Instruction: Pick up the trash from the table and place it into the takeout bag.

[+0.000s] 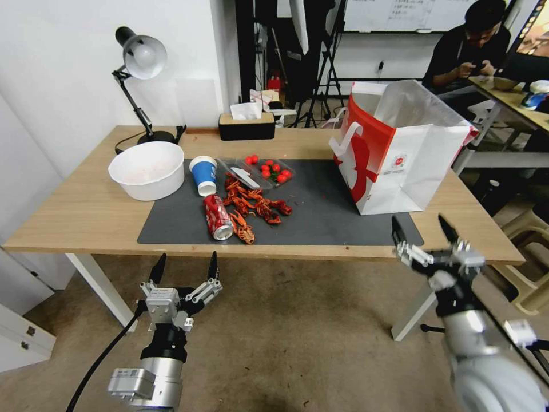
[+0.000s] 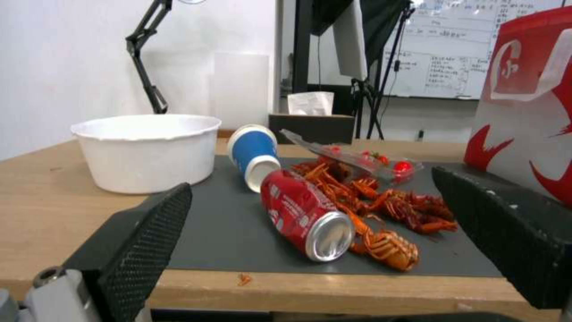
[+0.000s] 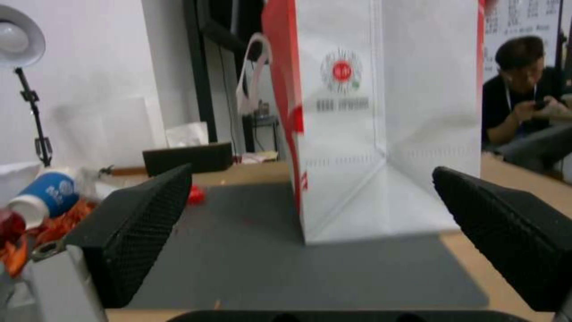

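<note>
The long light-wood table (image 1: 86, 212) with white legs carries a dark grey rectangular mat (image 1: 326, 220), and every place below is given from that mat. The tall white paper takeout bag (image 1: 412, 166) with a red side panel and white flat handles stands upright on the mat's right end, its mouth open, its base partly over the mat's right edge. A wide white plastic bowl (image 1: 147, 170) sits at the mat's left edge, overlapping its far-left corner. On the mat's left half lies the trash: a blue paper cup (image 1: 203, 175) on its side with its white base up against a red soda can (image 1: 218, 217) that also lies on its side, 1 heap of red crayfish shells (image 1: 254, 207) just right of the can, and a clear plastic tray (image 1: 266, 170) holding small red tomatoes behind the shells. A black tissue box (image 1: 246, 126) and a black desk lamp (image 1: 140, 63) stand on bare wood beyond the mat's far edge. The 2 grippers are at the table's near edge: the left gripper (image 1: 184, 268) in front of the can, its fingers spread wide and empty, and the right gripper (image 1: 424, 230) near the mat's right corner, facing the bag, likewise wide apart and holding nothing.
</note>
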